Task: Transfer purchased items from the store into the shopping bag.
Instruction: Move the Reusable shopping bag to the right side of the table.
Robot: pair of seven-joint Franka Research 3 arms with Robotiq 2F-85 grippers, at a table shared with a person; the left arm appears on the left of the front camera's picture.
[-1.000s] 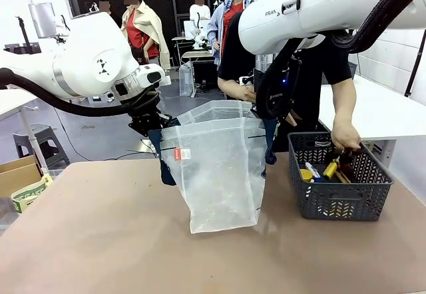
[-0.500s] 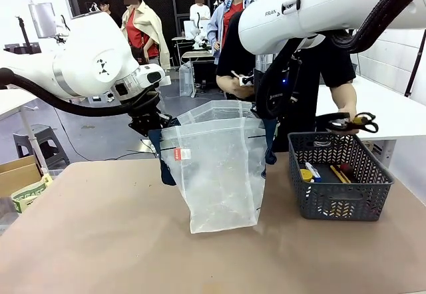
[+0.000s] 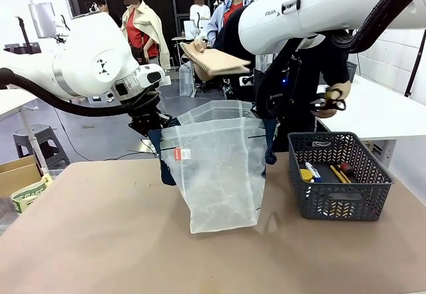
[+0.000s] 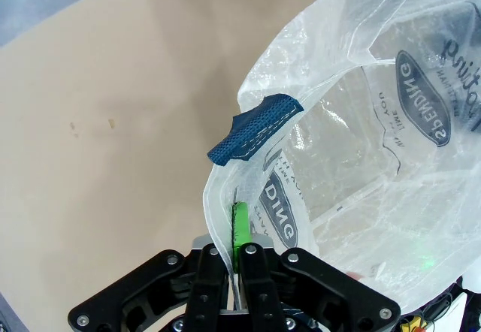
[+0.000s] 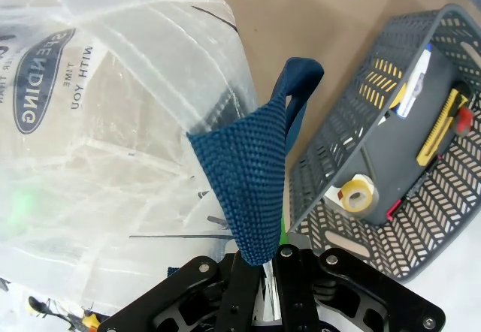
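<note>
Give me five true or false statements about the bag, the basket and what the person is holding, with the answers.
1. The left tool is shut on the rim of the shopping bag. True.
2. The shopping bag lies collapsed flat. False: it stands upright, with its mouth held open between both tools.
3. The person holds a flat brown piece up above the bag. True.
4. The basket is empty. False: it holds a tape roll and a yellow cutter, among other things.
5. The right tool grips the basket. False: it is shut on the bag's edge by the navy handle.
</note>
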